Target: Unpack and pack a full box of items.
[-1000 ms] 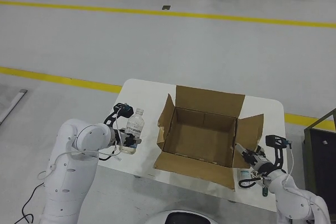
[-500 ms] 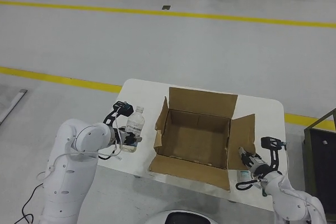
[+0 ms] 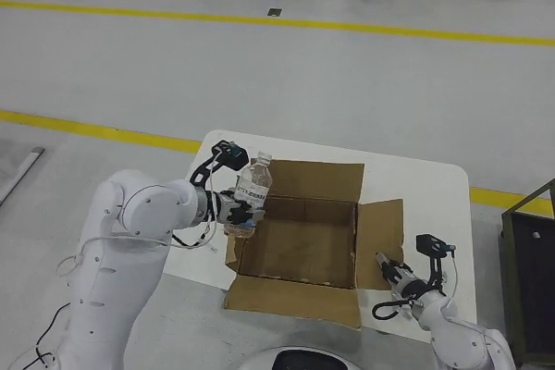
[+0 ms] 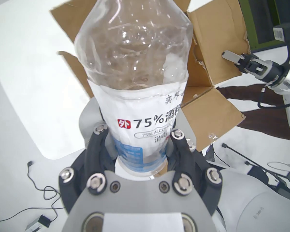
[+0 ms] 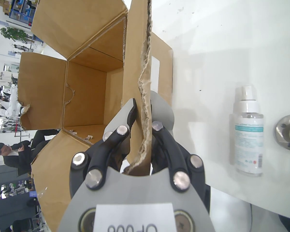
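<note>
Top view: left gripper (image 3: 239, 211) is clamping the bottle (image 3: 252, 188), centre-left, at the upper-left corner of the box (image 3: 291, 298).

Left wrist view: fingers (image 4: 96, 146) are pinching only the bottle's base. It could tip.

Right wrist view: right gripper (image 5: 142, 112) is pinching the box's flap (image 5: 137, 49), spray bottle (image 5: 248, 131) nearby. The torn cardboard may rip, shifting the box.

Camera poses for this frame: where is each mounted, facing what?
Top view: above the arms, looking down at table and box; both arms show.
Left wrist: behind left tool, facing its held bottle, box beyond.
Right wrist: behind right tool, clamped on box flap; spray bottle on table.
Shared: all see the box; left wrist also sees right tool.
</note>
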Available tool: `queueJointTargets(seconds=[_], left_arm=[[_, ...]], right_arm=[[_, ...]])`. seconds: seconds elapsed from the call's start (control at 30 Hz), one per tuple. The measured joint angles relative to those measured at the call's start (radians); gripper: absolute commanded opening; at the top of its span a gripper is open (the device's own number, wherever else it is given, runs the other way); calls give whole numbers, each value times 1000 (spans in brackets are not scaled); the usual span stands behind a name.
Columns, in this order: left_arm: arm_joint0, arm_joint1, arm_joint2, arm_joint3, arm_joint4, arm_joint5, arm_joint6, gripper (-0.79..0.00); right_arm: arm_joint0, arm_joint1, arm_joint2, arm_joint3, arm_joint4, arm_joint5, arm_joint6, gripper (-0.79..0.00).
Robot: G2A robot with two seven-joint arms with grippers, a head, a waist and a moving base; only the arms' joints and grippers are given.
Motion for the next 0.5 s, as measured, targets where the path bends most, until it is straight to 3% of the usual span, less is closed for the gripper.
queueJointTargets(seconds=[0.13, 0.5], left_arm=[[-37, 2, 73, 115, -106, 23, 0, -785], [-35, 2, 70, 100, -96, 22, 0, -785]], right_arm=[[-12, 2, -11, -12, -15, 40, -35, -785], [-35, 9, -25, -30, 4, 44, -51, -785]])
